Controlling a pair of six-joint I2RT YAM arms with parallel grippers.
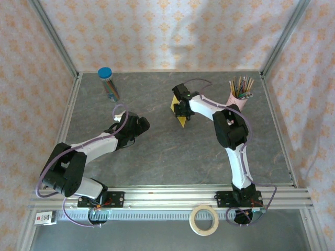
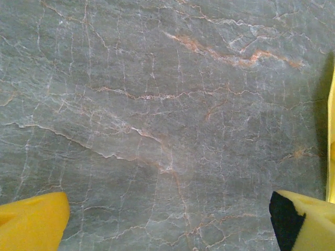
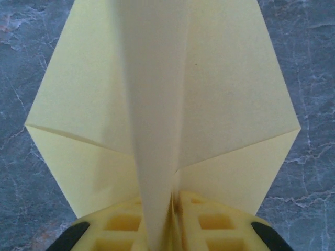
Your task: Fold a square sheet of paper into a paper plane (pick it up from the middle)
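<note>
**Paper plane pinched in right gripper, mid-table**

Clamped by the right gripper (image 1: 182,111) along its centre fold: the paper plane (image 1: 181,122), yellow, near the middle of the table (image 1: 172,157) and slightly towards the far side. From the right wrist, yellow fingers (image 3: 209,225) pressed to either side of the upright fold, wings spread left and right, nose pointing away. Unclear whether touching the table or lifted.

To the left and a little nearer, the left gripper (image 1: 140,124) spread wide, fingertips (image 2: 31,219) well apart above grey stone-patterned surface.

Far left, a blue-capped tube of pencils (image 1: 108,83). Far right, a pink cup of pencils (image 1: 239,90). On the near ledge, a roll of tape (image 1: 204,219).
</note>
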